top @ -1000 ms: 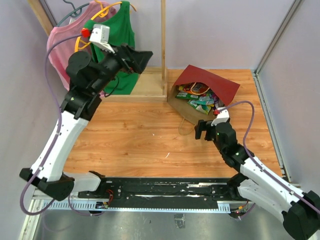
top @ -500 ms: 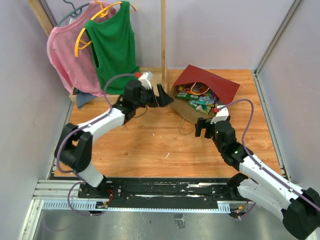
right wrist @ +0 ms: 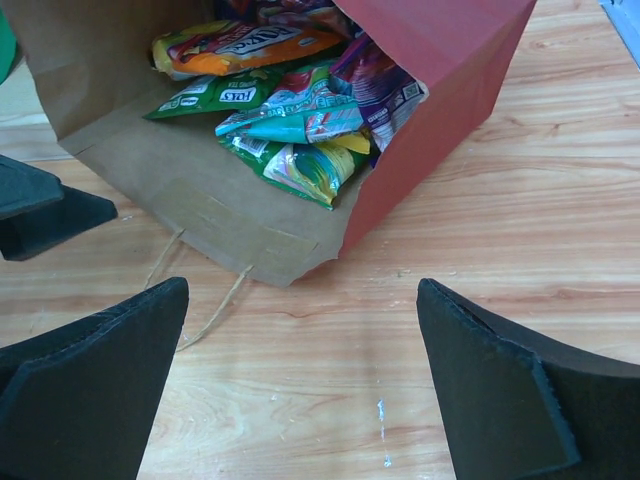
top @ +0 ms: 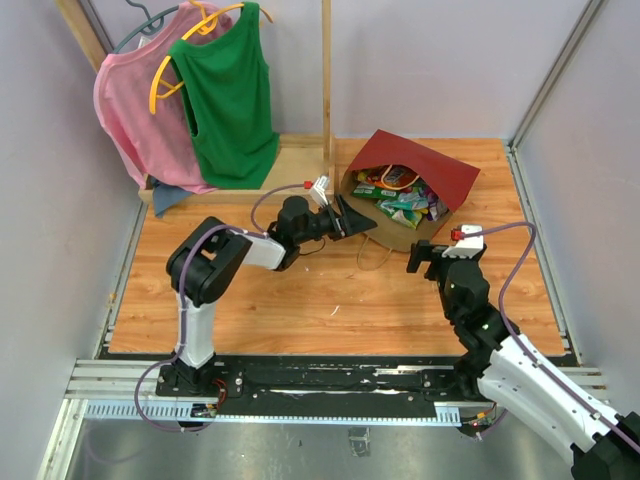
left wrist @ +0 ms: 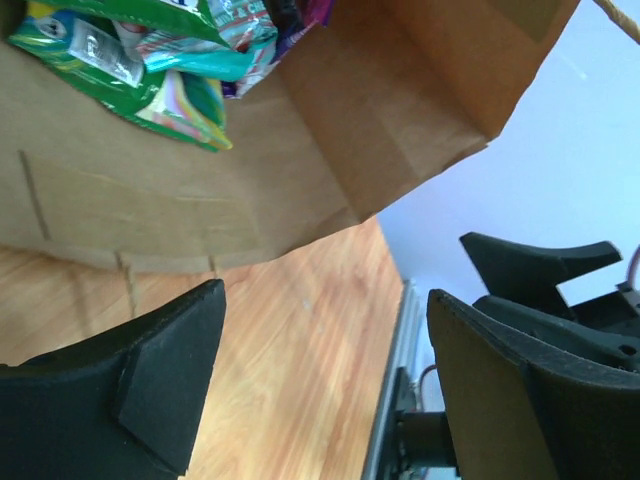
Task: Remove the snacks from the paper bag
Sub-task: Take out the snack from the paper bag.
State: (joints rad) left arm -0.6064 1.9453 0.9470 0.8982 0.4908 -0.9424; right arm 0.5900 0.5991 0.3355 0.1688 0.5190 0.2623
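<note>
Likely light, crinkly and slippery, the snacks (right wrist: pixel 300 150) in the bag (right wrist: pixel 440 60) want an edge pinch, while the left gripper (left wrist: pixel 325 300) and right gripper (right wrist: pixel 300 290) both gape wide, empty.

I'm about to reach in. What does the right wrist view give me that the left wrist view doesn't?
Only the right wrist view shows the red outside of the paper bag, an orange packet deeper in its mouth, a loop handle lying on the wood, and the left pincer beside the bag. Only the left wrist view shows the lilac wall and what looks like the right pincer beyond the bag. Both show the brown inner flap resting on the wooden table, with green packets on it. Both pincers are open and hold nothing.
</note>
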